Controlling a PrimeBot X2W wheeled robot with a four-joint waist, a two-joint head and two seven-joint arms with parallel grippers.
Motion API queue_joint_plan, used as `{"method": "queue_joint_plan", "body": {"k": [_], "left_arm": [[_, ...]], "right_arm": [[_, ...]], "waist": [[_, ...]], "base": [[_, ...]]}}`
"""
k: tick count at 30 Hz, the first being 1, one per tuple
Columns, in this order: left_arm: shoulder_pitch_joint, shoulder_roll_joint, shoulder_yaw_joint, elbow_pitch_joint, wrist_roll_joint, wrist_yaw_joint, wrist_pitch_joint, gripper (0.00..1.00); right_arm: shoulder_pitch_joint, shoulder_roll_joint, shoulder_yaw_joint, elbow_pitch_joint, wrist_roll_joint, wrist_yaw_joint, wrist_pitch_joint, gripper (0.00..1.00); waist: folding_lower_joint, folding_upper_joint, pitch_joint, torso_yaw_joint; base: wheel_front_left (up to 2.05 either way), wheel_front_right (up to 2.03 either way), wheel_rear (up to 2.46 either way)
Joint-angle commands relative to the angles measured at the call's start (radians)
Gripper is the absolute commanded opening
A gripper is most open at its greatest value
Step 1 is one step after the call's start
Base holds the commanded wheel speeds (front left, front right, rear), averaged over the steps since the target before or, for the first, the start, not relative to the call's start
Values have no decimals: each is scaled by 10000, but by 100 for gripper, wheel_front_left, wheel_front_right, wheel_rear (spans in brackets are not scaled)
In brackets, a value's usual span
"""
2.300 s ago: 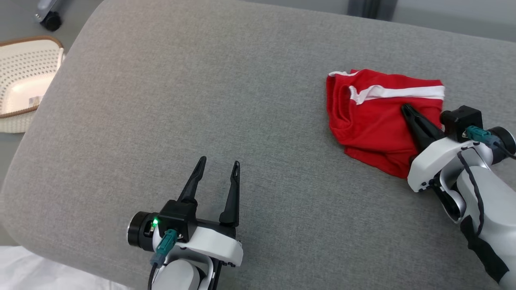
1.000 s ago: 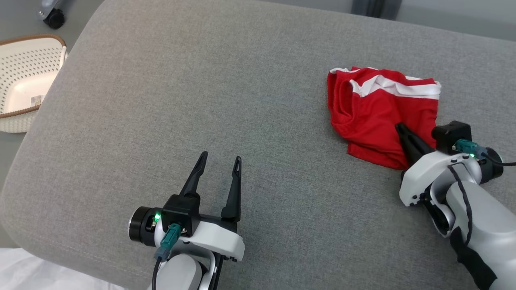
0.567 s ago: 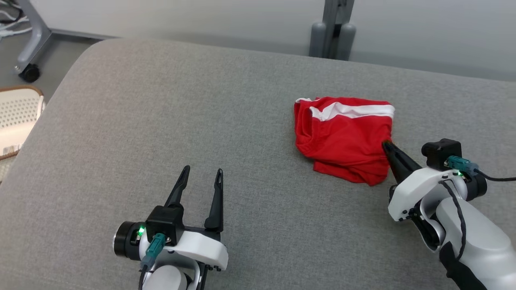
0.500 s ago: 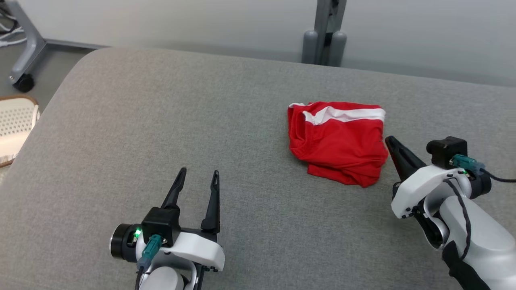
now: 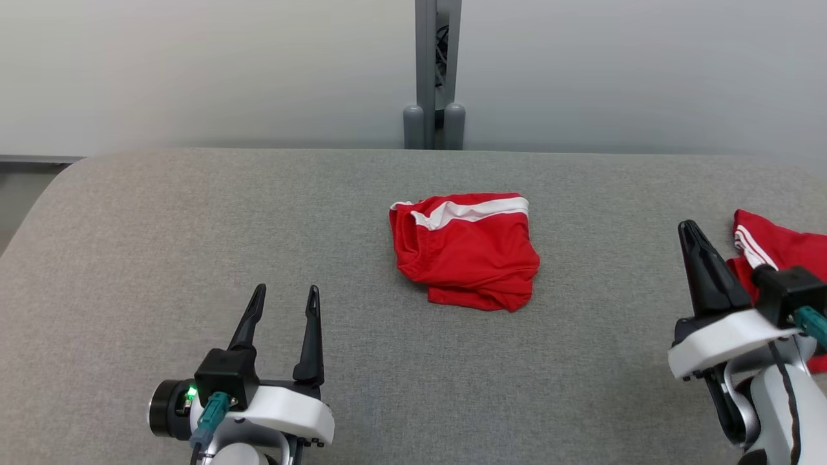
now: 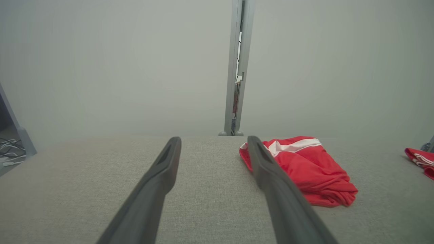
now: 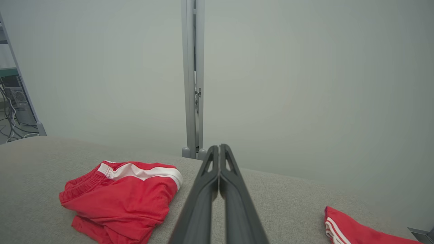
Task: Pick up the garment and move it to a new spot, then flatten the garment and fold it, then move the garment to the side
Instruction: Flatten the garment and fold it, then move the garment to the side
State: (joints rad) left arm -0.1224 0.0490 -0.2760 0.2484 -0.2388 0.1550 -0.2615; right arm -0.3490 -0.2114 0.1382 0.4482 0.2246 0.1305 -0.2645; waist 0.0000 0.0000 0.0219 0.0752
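Grey woven padding (image 5: 194,213) carried everything, with a pale wall (image 5: 161,64) and a grey upright post (image 5: 431,71) behind its far edge. You had the left gripper (image 5: 285,289) by the near edge, left of the middle. Its two dark fingers were spread wide, gripping nothing and pointing toward the far edge. Your right gripper (image 5: 688,227) was close to the right edge with its fingers pressed together, nothing between them and no cloth touching them. Judging from that, both arms were clear of the work so the head camera had an open look at it, with the left one ready to take cloth.

Farther in, between the two grippers, the red shorts (image 5: 468,252) lay about midway along the surface, nearer the far edge than the near one and well apart from either gripper. They looked folded into a compact, roughly square bundle. A white stripe ran along the far side, the gathered waistband sat at the left, and a lower layer poked out at the near right corner. Soft creases crossed the top. I judge the fold done, if loosely; whether that was their final spot I cannot tell.

Just beyond your right gripper, at the right edge, lay a second red garment (image 5: 775,248) with thin white stripes. The wrist partly hid it, and it was probably set aside there.
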Motion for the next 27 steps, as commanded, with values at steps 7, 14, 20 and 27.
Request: {"method": "queue_joint_plan", "body": {"k": [7, 14, 20, 27], "left_arm": [[447, 42, 152, 49, -69, -77, -26, 100], [702, 36, 113, -29, -169, -150, -26, 100], [717, 42, 76, -26, -186, -191, -26, 100], [633, 39, -54, 50, -202, -242, -26, 100]], "right_arm": [[1688, 923, -1196, -1061, -853, 4, -7, 0], [2148, 1324, -1625, -588, -1347, 4, -8, 100], [2090, 1444, -1731, -557, -1467, 4, -7, 100], [1877, 1462, -1486, -211, -1038, 4, -8, 100]], "waist": [[0, 0, -174, -395], [0, 0, -224, -457], [0, 0, -243, -406], [0, 0, -65, -123]], "base": [[0, 0, 0], [0, 0, 0], [0, 0, 0], [0, 0, 0]]}}
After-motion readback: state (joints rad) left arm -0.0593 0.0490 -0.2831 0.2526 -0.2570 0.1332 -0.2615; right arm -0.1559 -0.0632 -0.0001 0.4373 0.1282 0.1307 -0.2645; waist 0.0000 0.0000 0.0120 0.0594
